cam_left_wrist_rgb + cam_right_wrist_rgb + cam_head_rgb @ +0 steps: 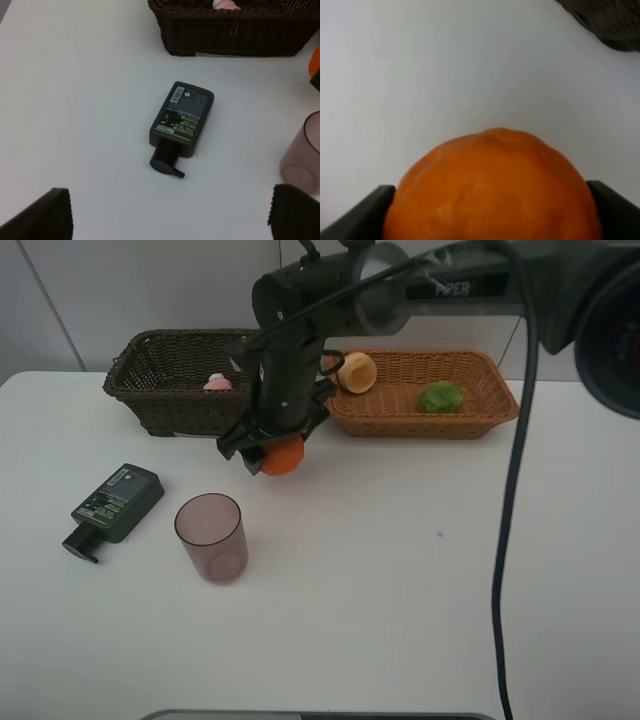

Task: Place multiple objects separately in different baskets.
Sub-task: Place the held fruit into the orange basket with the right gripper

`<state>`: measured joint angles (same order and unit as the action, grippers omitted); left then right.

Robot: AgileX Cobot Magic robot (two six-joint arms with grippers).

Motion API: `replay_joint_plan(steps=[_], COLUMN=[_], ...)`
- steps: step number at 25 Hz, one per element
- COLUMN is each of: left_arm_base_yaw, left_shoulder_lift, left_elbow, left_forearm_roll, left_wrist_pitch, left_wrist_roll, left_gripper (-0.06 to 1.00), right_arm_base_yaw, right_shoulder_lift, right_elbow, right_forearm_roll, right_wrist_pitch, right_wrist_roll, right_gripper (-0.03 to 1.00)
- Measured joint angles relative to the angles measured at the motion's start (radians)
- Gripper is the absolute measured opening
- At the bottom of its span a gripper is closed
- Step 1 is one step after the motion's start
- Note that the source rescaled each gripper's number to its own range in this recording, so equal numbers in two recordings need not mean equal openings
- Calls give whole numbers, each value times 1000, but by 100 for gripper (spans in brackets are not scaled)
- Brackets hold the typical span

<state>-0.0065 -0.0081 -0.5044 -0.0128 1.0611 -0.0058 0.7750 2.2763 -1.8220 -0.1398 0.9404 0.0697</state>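
My right gripper (276,453) is shut on the orange (282,458), near the table in front of the gap between the two baskets. In the right wrist view the orange (492,190) fills the space between both fingers. The dark brown basket (150,395) holds the small pink fruit (217,383). In the light tan basket (400,422) lie a round tan-yellow item (358,372) and a green fruit (441,396). The dark green pump bottle (115,505) lies flat at the left, beside the upright mauve cup (211,537). My left gripper (170,220) hangs open on the near side of the pump bottle (182,120).
The black right arm (400,290) reaches in from the upper right, and its cable (510,520) hangs down over the right side of the white table (400,590). The cup (302,155) stands just right of the pump bottle.
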Motion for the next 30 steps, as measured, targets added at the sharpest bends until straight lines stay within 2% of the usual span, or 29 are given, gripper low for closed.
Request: replay_joint_plan(steps=[6, 16, 21, 30], left_arm_base_yaw=[0, 0, 0, 0], left_shoulder_lift=[0, 0, 0, 0], left_elbow=[0, 0, 0, 0], left_forearm_roll=[0, 0, 0, 0], left_wrist_pitch=[0, 0, 0, 0], left_wrist_roll=[0, 0, 0, 0], left_gripper=[100, 100, 100, 100], right_arm_base_yaw=[-37, -132, -201, -302], right_shoulder_lift=[-65, -140, -141, -141], right_elbow=[0, 0, 0, -7], right_forearm_roll=[0, -20, -44, -56], right_wrist_pitch=[132, 247, 270, 235], right_wrist_roll=[114, 285, 307, 312], right_gripper=[52, 52, 52, 52])
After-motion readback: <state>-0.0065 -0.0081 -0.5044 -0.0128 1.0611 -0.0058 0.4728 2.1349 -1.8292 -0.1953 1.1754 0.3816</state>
